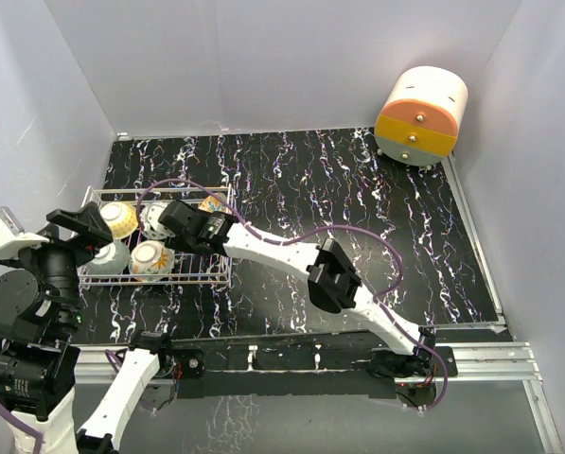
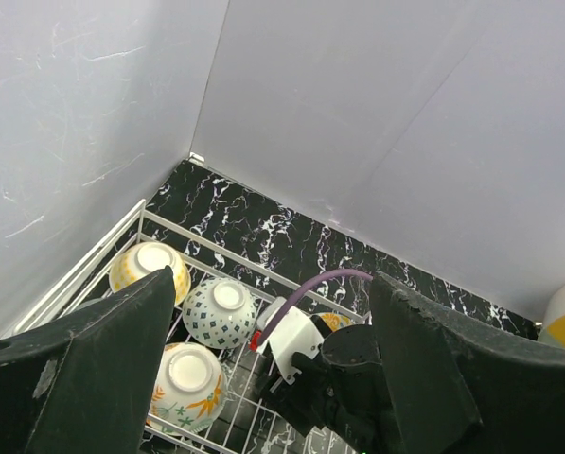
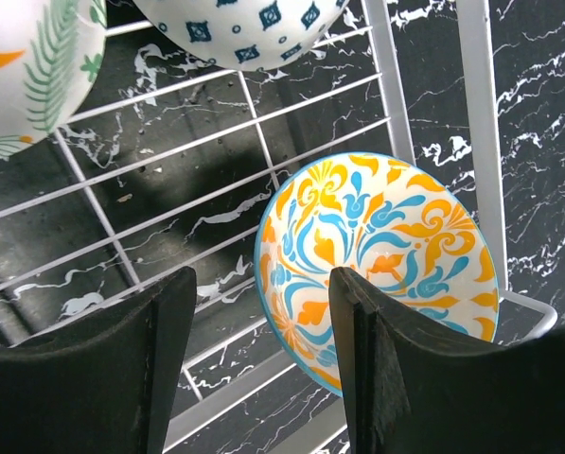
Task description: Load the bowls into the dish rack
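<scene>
The dish rack (image 1: 216,280) of white wire sits at the table's left. Four bowls rest upside down in it: a cream-yellow one (image 2: 148,265), a blue-white one (image 2: 220,312), a grey-green one and a flowered one (image 2: 189,383). A bowl with an orange and blue pattern (image 3: 386,246) leans at the rack's far right corner, its inside facing my right wrist camera. My right gripper (image 3: 263,284) is open astride its rim, one finger over the inside and one outside with a gap. My left gripper (image 2: 274,279) hangs open above the rack's left end, holding nothing.
An orange-and-cream round drawer unit (image 1: 421,115) stands at the far right corner of the black marbled table (image 1: 358,208). White walls close in on the left, back and right. The right arm (image 1: 291,253) stretches across the table to the rack.
</scene>
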You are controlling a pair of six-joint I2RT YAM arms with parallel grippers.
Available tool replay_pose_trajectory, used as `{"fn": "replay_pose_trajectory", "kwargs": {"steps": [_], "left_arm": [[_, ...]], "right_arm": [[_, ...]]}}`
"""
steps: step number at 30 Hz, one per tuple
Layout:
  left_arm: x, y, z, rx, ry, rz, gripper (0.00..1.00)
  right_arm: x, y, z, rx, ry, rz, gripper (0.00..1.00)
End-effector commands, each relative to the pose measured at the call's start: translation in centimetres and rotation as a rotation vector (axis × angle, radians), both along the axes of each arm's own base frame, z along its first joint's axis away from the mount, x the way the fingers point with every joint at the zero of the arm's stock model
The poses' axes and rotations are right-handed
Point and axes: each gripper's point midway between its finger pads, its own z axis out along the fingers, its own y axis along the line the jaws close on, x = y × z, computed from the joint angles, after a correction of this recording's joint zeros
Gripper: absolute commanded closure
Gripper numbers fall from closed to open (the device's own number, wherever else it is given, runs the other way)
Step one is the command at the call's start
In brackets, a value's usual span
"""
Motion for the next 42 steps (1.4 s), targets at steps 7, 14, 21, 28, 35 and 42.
{"fn": "replay_pose_trajectory", "kwargs": {"steps": [7, 14, 21, 28, 35, 42], "left_arm": [[-0.6, 0.4, 0.2, 0.014, -0.009, 0.011, 0.18], [-1.1, 0.5, 0.5, 0.004, -0.024, 0.011, 0.18], [-1.5, 0.8, 0.2, 0.001, -0.022, 0.023, 0.18], [-1.6, 0.8, 0.3, -0.010, -0.028, 0.019, 0.18], [-1.5, 0.7, 0.2, -0.019, -0.029, 0.013, 0.18], [-1.4, 0.8, 0.2, -0.020, -0.023, 0.018, 0.18]], "right_arm": [[2.4, 0.1, 0.5, -0.021, -0.135, -0.044, 0.40], [3.0, -0.4, 0.2, -0.030, -0.151, -0.072, 0.68], [3.0, -0.9, -0.8, -0.037, -0.127, -0.092, 0.92], [2.0, 1.1, 3.5, 0.148, -0.061, -0.065, 0.92], [1.1, 2.6, 8.4, 0.342, -0.033, -0.050, 0.92], [-0.4, 4.7, 14.9, 0.650, 0.079, 0.001, 0.92]]}}
